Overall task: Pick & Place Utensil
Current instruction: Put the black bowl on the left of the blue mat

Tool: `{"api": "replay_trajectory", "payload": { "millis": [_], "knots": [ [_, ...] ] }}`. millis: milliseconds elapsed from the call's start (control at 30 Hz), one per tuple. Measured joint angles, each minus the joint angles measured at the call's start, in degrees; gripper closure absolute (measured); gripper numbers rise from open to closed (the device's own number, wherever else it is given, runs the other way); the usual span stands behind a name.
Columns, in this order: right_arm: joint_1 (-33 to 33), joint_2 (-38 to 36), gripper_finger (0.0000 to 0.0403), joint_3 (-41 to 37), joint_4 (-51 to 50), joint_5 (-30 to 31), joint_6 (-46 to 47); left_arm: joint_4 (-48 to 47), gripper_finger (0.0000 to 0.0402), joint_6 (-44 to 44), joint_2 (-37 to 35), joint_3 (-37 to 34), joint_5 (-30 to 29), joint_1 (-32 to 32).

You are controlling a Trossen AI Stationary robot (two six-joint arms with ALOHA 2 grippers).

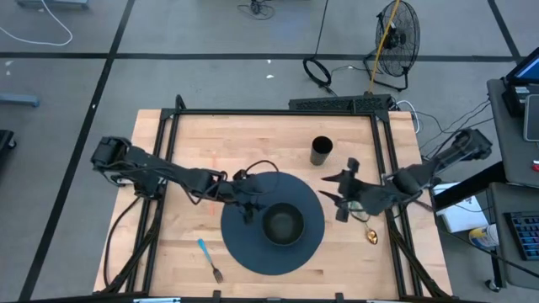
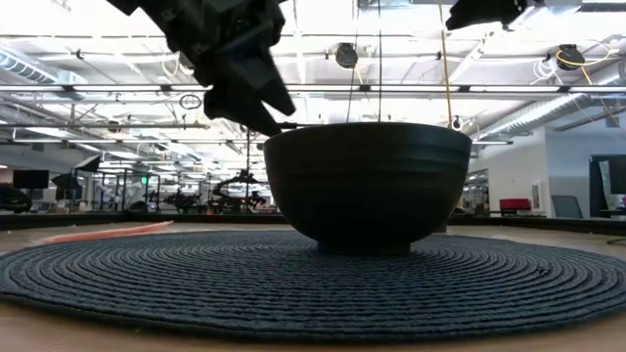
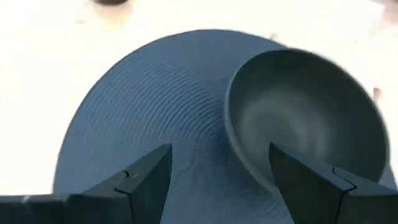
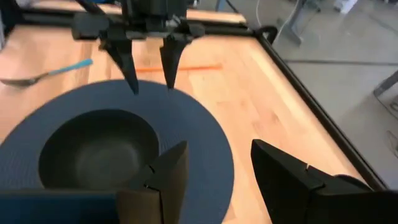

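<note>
Fingers on both my grippers are spread and empty. From above, my left gripper (image 1: 245, 204) hangs over the mat (image 1: 240, 248) just left of the bowl (image 1: 283, 224), probably lining up. My right gripper (image 1: 343, 195) waits right of the bowl. Blue-handled fork (image 1: 210, 259) lies beside the mat, down-left of the bowl; a gold spoon (image 1: 370, 236) sits to its right. At table level, the bowl is upright.

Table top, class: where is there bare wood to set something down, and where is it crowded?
Bare wood lies at the far-left corner of the table and left of the fork. The placemat with its bowl, both hands, the cup and the spoon crowd the middle and right.
</note>
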Motion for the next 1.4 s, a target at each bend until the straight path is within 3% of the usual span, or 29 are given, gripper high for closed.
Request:
{"api": "replay_trajectory", "payload": {
  "millis": [267, 833, 1400],
  "knots": [
    [2.26, -5.59, 0.0231, -7.65, 11.07, 0.02, -6.33, -3.74, 0.0133, 1.26, 5.18, 4.91, 4.81, 1.25],
    [2.24, -5.80, 0.0232, -8.03, 10.74, 0.01, -7.75, -2.65, 0.0133, 3.86, 9.02, 5.59, 11.83, 2.64],
    [2.24, -5.76, 0.0232, -8.03, 10.75, -0.02, -7.91, -1.87, 0.0133, 2.51, 11.98, 5.57, 13.26, 3.13]
  ]
}}
